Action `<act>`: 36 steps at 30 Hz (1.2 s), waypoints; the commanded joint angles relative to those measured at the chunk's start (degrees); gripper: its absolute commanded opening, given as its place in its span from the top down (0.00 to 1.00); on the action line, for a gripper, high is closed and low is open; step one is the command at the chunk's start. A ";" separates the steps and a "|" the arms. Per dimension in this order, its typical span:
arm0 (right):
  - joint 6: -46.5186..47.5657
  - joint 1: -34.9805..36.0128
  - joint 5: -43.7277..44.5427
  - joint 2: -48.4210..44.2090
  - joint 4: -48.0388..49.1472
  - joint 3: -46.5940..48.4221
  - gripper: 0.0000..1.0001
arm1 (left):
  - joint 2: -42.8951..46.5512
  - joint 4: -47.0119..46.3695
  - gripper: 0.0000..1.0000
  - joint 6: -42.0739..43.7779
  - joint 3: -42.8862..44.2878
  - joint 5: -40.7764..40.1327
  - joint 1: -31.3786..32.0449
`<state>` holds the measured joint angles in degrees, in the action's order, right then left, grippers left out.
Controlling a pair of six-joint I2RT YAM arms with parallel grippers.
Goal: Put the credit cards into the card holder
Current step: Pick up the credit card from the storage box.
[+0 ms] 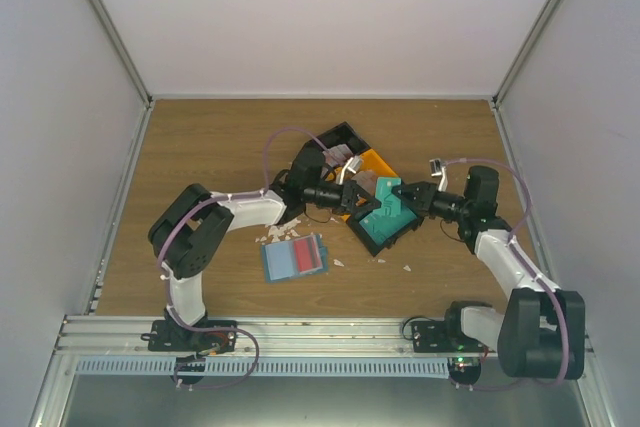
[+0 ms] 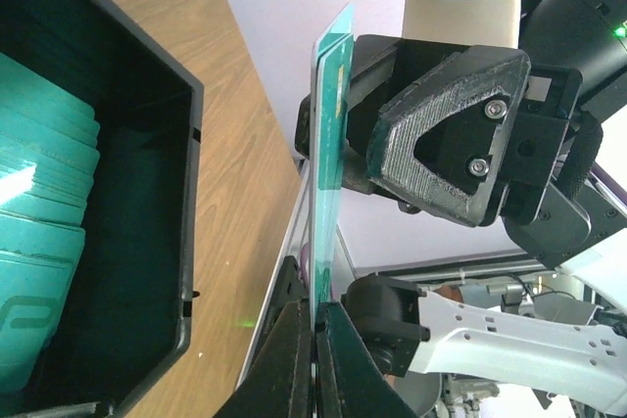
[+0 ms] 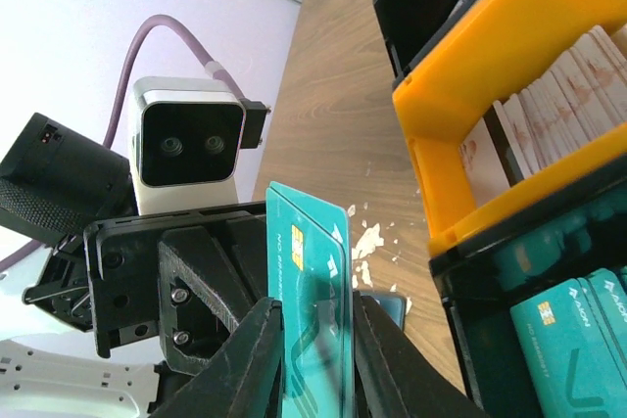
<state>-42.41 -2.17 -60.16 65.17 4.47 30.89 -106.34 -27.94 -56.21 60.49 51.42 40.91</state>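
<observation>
Overhead, the left gripper [image 2: 313,340] pinches one end of a teal card [image 2: 328,144], which is held on edge in the air. Its long axis runs front to back beside the right gripper [image 3: 313,359], whose grip I cannot tell. The card holder [image 1: 295,257] lies open on the wood nearby.

Card holder [image 1: 293,257] on table [image 1: 200,147], trays [image 1: 380,161] behind it, card [image 2: 329,144] between left pincer [image 2: 315,312] and right pincer [image 3: 315,325]

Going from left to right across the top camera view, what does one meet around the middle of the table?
card holder → left hand, gripping a teal credit card → right hand
</observation>
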 commanded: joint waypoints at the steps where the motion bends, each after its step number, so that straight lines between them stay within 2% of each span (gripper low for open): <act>1: -1.27 -1.25 -1.80 0.78 3.58 -1.50 0.79 | -2.49 -0.34 1.00 -1.18 1.79 0.92 -0.80; 5: -1.40 -1.98 -1.71 1.28 4.06 -2.33 0.81 | -3.37 -1.30 1.00 -2.47 1.78 1.78 -1.24; 12: -2.30 -2.19 -3.06 0.42 5.75 -3.28 0.91 | -3.86 -7.79 1.00 -8.76 0.51 5.43 -2.39; 18: -3.78 -2.18 -4.06 -1.22 6.31 -3.58 0.85 | -2.66 -18.29 1.00 -17.03 -0.81 8.71 -2.58; 30: -5.23 -2.21 -3.77 -4.58 5.33 -4.09 0.86 | -1.08 -20.20 1.00 -17.90 -0.43 9.23 -3.00; 36: -4.34 -2.18 -2.82 -6.01 3.42 -4.50 0.82 | -0.28 -20.64 1.00 -16.44 -0.63 9.12 -3.11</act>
<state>-47.20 -3.88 -63.02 60.25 9.15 27.40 -109.10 -44.05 -73.95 60.16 59.77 38.17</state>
